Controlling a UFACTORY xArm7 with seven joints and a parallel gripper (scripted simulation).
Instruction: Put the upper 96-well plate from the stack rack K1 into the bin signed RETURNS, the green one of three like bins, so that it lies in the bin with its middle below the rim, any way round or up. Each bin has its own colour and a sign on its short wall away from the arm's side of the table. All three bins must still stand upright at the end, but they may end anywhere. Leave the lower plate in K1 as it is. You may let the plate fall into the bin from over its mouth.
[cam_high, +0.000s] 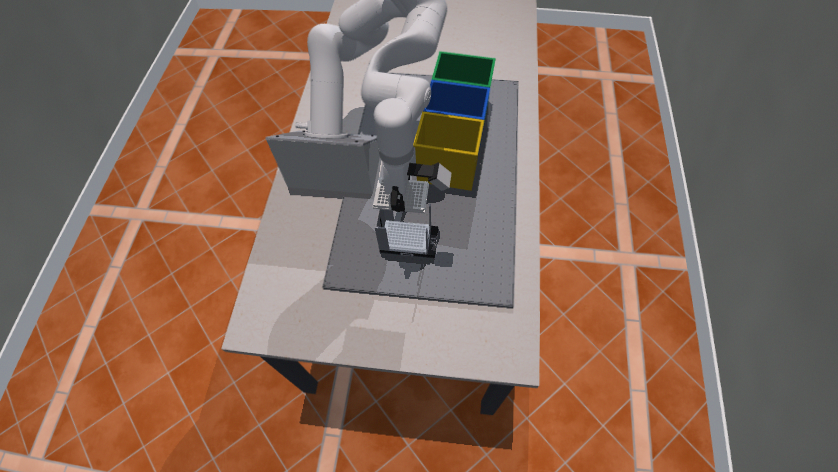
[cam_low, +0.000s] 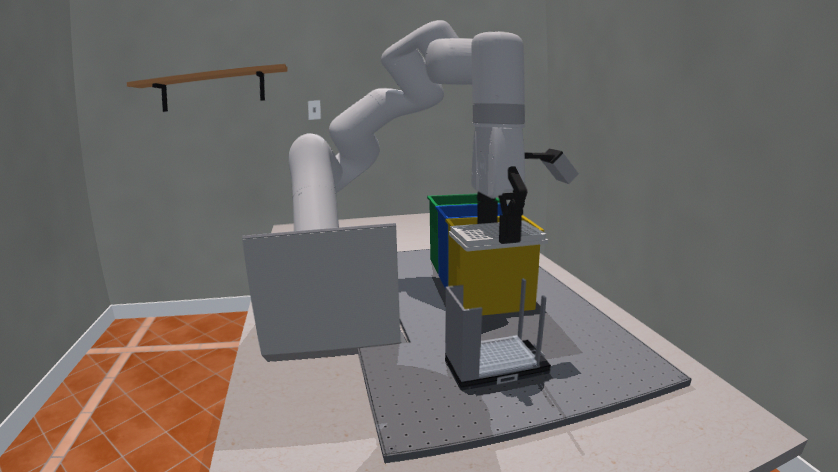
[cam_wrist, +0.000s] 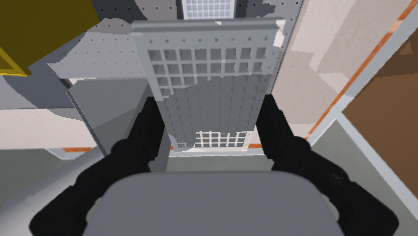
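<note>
From the top, the gripper (cam_high: 399, 198) carries the upper plate (cam_high: 417, 193) level above the table's middle, between rack K1 (cam_high: 383, 240) and the yellow bin (cam_high: 449, 151). The lower plate (cam_high: 406, 235) sits white and gridded in the rack. 3 open boxes run in a line toward the arm's end of the table: yellow, blue bin (cam_high: 457, 100), then the green bin (cam_high: 463, 69) last, so the carry has to pass over 2 mouths, by my read.

Exterior view: the plate (cam_low: 477, 234) hangs about level with the yellow rim (cam_low: 493, 260), well above K1's thin posts (cam_low: 522, 304). The green wall (cam_low: 435, 231) peeks out behind.

Wrist view: black fingers pinch the plate (cam_wrist: 210, 85) across its short width, long axis running straight ahead. Grey, matt, with square wells.
</note>
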